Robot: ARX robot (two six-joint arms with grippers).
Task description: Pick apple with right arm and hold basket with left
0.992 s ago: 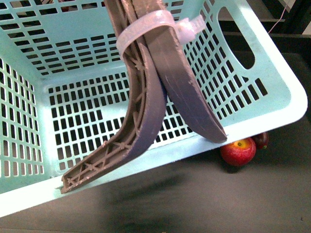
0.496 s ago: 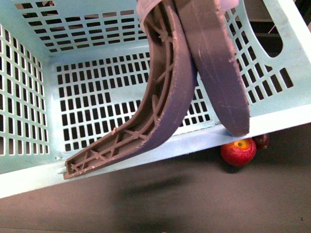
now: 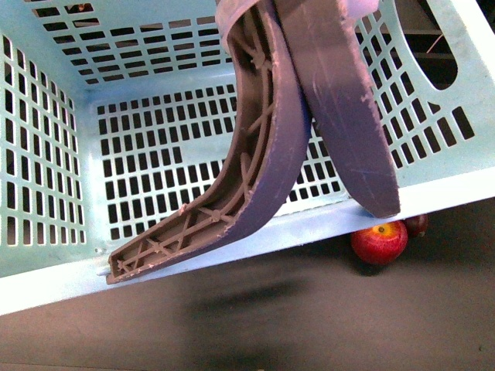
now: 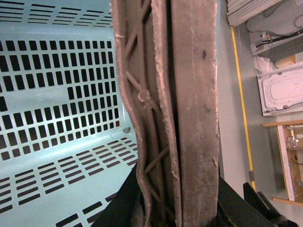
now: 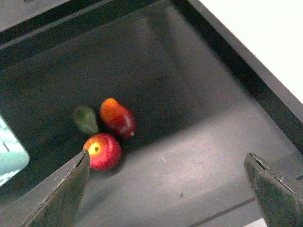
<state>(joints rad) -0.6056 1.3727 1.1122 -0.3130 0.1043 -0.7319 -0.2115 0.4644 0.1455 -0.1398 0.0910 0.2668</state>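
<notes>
Left tool (image 4: 177,210) is clamped on both handles (image 4: 189,94), and the basket (image 3: 46,178) hangs tilted above the table (image 3: 309,325): hold looks done. Right tool (image 5: 165,189) is wide apart and empty. Apple (image 5: 102,151) lies on the table beside the mango (image 5: 117,117). Pick not yet done.

The pale turquoise slotted basket (image 3: 46,193) sits tilted with its 2 brown-grey handles (image 3: 267,154) pressed together, and the yellow-patched red apple (image 3: 379,241) lies on the dark bench (image 3: 309,325) just beside its rim.

Lab-like workshop: yellow floor tape (image 4: 240,94), white machine (image 4: 284,92).
</notes>
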